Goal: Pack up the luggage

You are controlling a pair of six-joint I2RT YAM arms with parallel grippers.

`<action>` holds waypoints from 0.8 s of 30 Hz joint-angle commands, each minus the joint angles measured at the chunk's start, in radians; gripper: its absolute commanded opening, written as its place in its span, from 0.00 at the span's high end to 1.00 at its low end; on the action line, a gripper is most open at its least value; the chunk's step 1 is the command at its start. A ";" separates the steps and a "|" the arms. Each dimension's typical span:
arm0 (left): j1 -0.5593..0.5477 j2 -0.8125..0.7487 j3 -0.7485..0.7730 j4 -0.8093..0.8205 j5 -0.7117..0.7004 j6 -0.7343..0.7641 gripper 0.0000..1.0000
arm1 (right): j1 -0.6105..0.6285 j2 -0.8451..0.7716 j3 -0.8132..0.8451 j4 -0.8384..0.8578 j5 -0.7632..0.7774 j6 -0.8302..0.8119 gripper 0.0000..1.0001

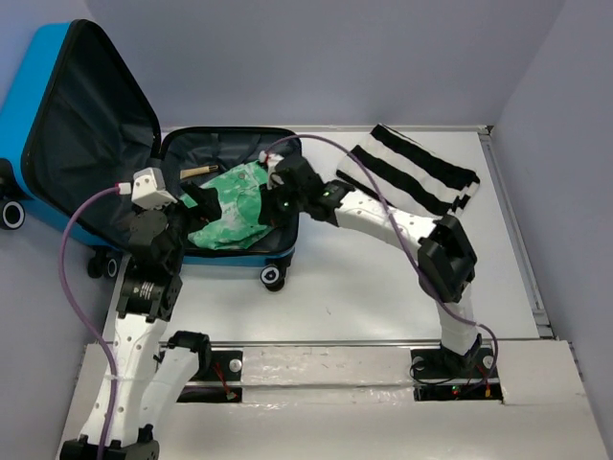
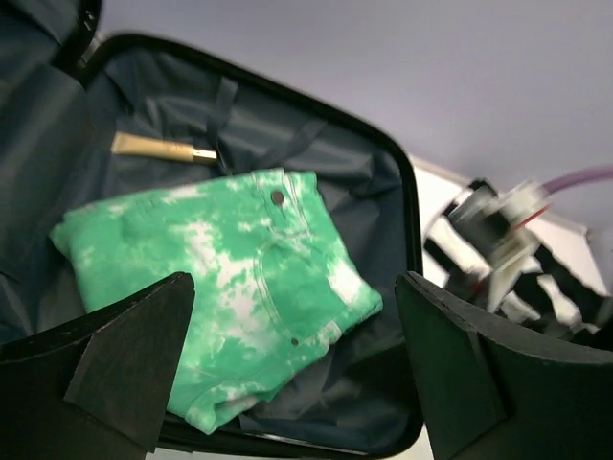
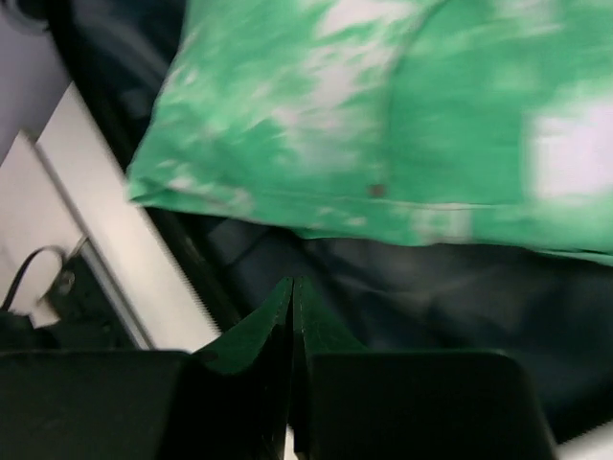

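- Far left corner of the table: the luggage, open, with the blue lid tilted back past the left edge and the base lying flat, dark grey lining up.
- At the near side of the base: a black-and-white wheel, touching the table.
- Inside the base: a folded green tie-dye garment, covering most of the middle; just beside it, toward the far edge, a gold tube.
- Above the left part of the base: the left gripper, fingers spread wide, holding nothing, aimed at the garment.
- Over the right part of the base: the right gripper, fingers pressed together with nothing between them, low over the lining beside the hem of the garment.
- Toward the far right corner: a black-and-white striped cloth, lying on the table well apart from the luggage, not yet packed.
- About handling, as a judgement only: probably a stiff, smooth shell, a little slippery on the flat faces, and light enough to roll or slide on the wheels when pushed.
- Better to take hold at the rim of the lid, pinching the edge and not the broad face, with the base kept steady from the other side.
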State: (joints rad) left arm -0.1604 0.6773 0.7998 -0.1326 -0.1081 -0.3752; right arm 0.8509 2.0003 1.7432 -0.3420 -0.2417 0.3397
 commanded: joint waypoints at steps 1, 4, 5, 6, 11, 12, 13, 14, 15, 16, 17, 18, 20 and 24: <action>0.018 -0.114 -0.014 0.071 -0.080 0.010 0.02 | 0.085 0.047 0.090 0.103 -0.088 0.039 0.93; 0.022 -0.171 -0.017 0.067 -0.120 0.002 0.01 | 0.106 0.092 0.127 0.138 -0.103 0.070 0.92; 0.025 -0.182 -0.017 0.062 -0.143 0.001 0.01 | 0.122 0.121 0.133 0.149 -0.119 0.079 0.92; 0.027 -0.189 -0.014 0.057 -0.153 0.001 0.01 | 0.135 0.136 0.140 0.158 -0.134 0.087 0.91; 0.027 -0.196 -0.010 0.054 -0.147 0.002 0.01 | 0.162 0.221 0.203 0.182 -0.171 0.117 0.89; 0.027 -0.196 -0.010 0.053 -0.146 0.002 0.01 | 0.162 0.236 0.214 0.182 -0.168 0.125 0.89; 0.027 -0.197 -0.010 0.053 -0.140 0.002 0.01 | 0.162 0.267 0.226 0.187 -0.165 0.130 0.89; 0.027 -0.197 -0.011 0.056 -0.137 0.004 0.01 | 0.162 0.281 0.240 0.190 -0.163 0.130 0.89; 0.027 -0.196 -0.014 0.057 -0.133 0.004 0.01 | 0.162 0.293 0.265 0.202 -0.160 0.134 0.89; 0.027 -0.194 -0.014 0.057 -0.128 0.005 0.01 | 0.162 0.316 0.277 0.215 -0.150 0.140 0.89; 0.027 -0.190 -0.014 0.059 -0.119 0.007 0.01 | 0.162 0.325 0.292 0.242 -0.146 0.148 0.89; 0.027 -0.190 -0.014 0.059 -0.119 0.007 0.01 | 0.162 0.333 0.292 0.242 -0.148 0.157 0.89; 0.027 -0.188 -0.014 0.057 -0.117 0.009 0.01 | 0.162 0.348 0.305 0.290 -0.160 0.188 0.89; 0.027 -0.185 -0.013 0.060 -0.114 0.010 0.01 | 0.162 0.377 0.314 0.319 -0.131 0.222 0.86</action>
State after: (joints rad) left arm -0.1417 0.4839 0.7925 -0.1173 -0.2279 -0.3756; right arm 1.0027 2.3554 2.0014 -0.1200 -0.3882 0.5171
